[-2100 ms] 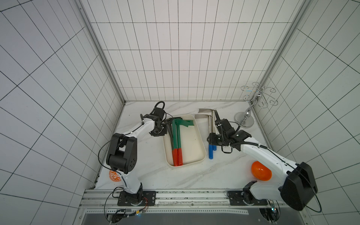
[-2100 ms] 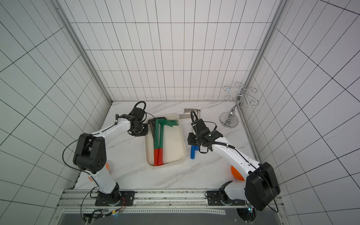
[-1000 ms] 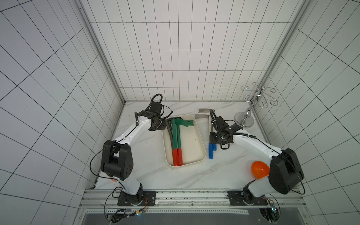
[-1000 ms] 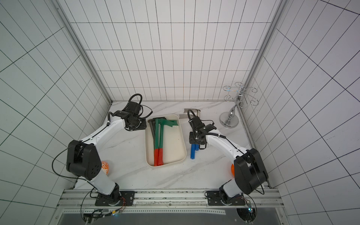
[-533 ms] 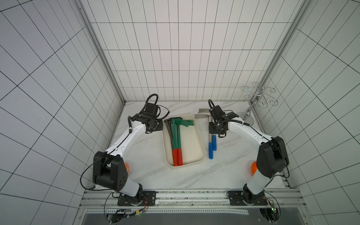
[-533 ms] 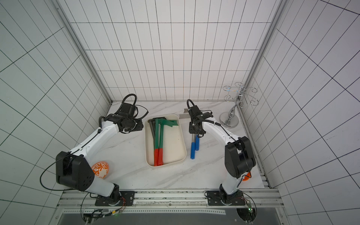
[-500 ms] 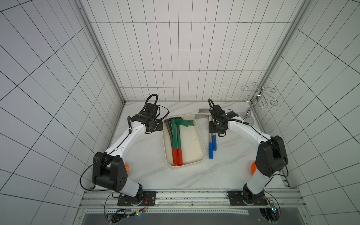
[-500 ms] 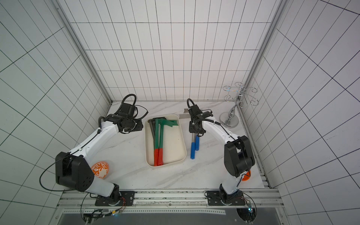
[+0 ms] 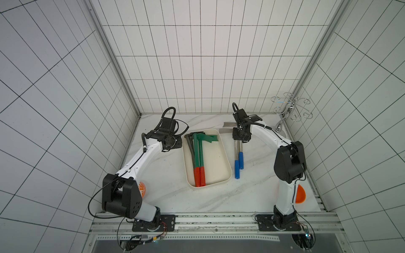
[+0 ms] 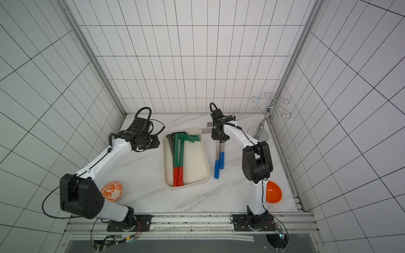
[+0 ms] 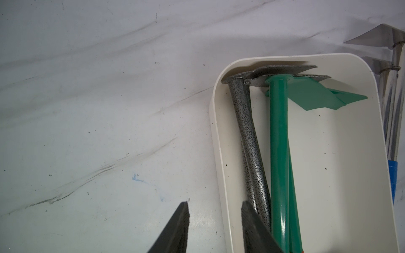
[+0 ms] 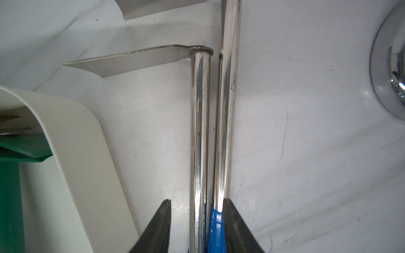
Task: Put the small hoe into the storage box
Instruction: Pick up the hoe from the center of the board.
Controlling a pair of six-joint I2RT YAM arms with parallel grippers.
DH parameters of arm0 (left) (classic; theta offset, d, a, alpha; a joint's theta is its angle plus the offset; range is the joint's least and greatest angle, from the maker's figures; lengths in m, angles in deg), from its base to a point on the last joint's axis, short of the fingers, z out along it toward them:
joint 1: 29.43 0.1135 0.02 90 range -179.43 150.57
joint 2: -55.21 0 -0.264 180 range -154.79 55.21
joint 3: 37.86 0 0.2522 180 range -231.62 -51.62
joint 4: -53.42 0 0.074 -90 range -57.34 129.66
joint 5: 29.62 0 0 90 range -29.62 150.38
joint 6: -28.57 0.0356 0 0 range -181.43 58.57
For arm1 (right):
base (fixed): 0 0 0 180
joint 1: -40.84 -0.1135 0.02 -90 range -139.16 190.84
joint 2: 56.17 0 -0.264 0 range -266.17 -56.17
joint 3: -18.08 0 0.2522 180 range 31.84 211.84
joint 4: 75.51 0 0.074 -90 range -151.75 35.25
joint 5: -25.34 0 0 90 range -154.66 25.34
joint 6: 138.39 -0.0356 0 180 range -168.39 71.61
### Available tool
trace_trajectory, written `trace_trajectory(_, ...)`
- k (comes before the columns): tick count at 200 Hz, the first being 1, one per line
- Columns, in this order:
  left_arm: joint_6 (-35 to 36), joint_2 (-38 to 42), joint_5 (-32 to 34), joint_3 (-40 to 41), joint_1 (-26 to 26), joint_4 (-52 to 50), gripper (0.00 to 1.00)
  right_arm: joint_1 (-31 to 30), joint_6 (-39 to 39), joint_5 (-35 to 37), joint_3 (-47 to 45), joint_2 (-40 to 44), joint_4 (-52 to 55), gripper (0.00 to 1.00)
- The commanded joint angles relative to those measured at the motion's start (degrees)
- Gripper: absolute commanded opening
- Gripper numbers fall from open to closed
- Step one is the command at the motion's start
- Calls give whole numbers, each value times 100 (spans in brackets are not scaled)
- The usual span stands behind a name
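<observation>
Two steel hoes with blue handles (image 9: pixel 238 164) (image 10: pixel 219 164) lie side by side on the table, just right of the cream storage box (image 9: pixel 215 162) (image 10: pixel 196 162). My right gripper (image 9: pixel 241 140) (image 10: pixel 220 139) (image 12: pixel 196 200) hovers over their shafts near the blades. It is open, with both shafts (image 12: pixel 210 131) below its fingers. Neither finger touches a shaft. My left gripper (image 9: pixel 178 144) (image 10: pixel 156 143) (image 11: pixel 214 202) is open and empty, astride the box's left wall. Green hoes (image 11: pixel 278 153) and grey hoes (image 11: pixel 247 131) lie inside the box.
An orange bowl (image 9: pixel 300 195) (image 10: pixel 274 192) sits front right behind my right arm. A patterned orange bowl (image 10: pixel 111 192) sits front left. A chrome hook stand (image 9: pixel 285 118) (image 10: pixel 260 129) stands in the back right corner. Tiled walls close in three sides.
My right gripper has moved over the steel hoes toward their blades, and its jaws are open above the shafts. The left gripper has stayed by the box's back left corner.
</observation>
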Motion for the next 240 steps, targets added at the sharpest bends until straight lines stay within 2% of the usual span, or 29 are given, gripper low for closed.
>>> trace_trajectory(1,-35,119,3,73,41,127,42,139,142,-53,738,-283,245,39)
trace_trajectory(133,8,65,-76,117,89,208,42,369,515,-345,1071,-990,-72,34)
trace_trajectory(240,115,29,-76,144,100,165,42,437,445,-354,2121,-1849,224,34)
